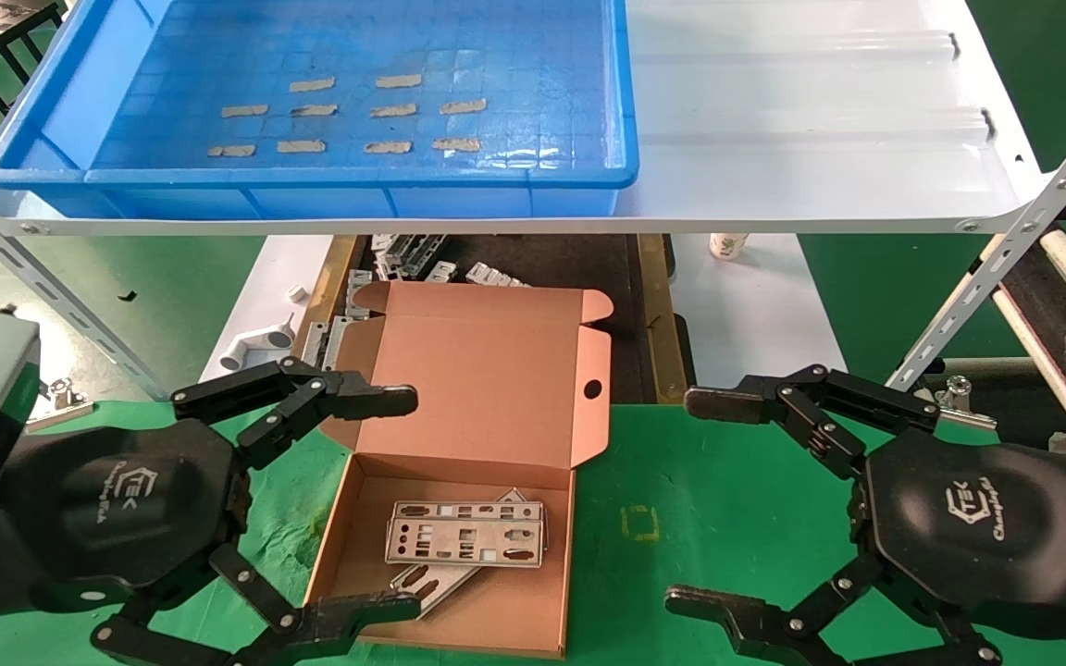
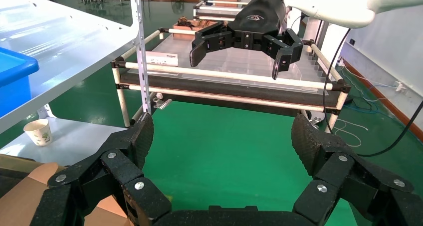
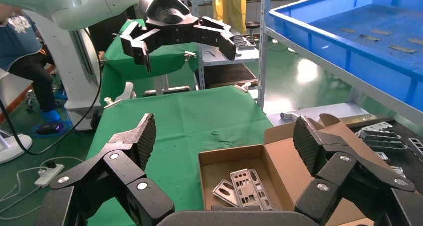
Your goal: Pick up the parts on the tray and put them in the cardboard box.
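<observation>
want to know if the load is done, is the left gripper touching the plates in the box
Apart. The head view shows the left gripper open beside the cardboard box, with its lower fingertip overlapping the slanted plate from above.

My head camera looks forward and down from above, taking in the blue tray on the white shelf farther off and the cardboard box on the green mat close below. My left wrist camera sits just behind the left gripper and faces across the mat toward the right gripper. My right wrist camera looks the opposite way, past the right gripper to the left gripper. It shares the box and tray with the head view.
</observation>
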Tool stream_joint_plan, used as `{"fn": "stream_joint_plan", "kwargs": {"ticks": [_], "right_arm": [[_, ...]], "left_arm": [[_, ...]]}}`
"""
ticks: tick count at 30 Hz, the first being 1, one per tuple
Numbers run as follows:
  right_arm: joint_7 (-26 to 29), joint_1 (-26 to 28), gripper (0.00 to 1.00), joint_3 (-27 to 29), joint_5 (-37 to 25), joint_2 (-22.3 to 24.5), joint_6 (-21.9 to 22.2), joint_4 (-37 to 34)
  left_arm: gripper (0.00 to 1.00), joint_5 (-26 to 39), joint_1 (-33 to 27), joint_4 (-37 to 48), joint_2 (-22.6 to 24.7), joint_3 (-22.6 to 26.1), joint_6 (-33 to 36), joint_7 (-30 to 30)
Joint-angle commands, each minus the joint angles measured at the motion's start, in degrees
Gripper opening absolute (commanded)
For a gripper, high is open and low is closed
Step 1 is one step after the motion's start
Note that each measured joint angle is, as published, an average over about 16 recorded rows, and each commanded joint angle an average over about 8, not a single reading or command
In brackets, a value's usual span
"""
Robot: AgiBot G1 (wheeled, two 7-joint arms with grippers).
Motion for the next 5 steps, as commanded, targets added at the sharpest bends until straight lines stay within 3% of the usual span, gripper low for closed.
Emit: {"fn": "stream_joint_plan", "kwargs": {"ticks": [1, 5], "right_arm": [[0.0, 0.0, 1.0, 0.0, 0.0, 0.0, 0.0, 0.0], [0.0, 0.0, 1.0, 0.0, 0.0, 0.0, 0.0, 0.0]], "left_arm": [[1.0, 0.0, 0.0, 0.0, 0.0, 0.0, 0.0, 0.0], [1.0, 0.0, 0.0, 0.0, 0.0, 0.0, 0.0, 0.0]]}}
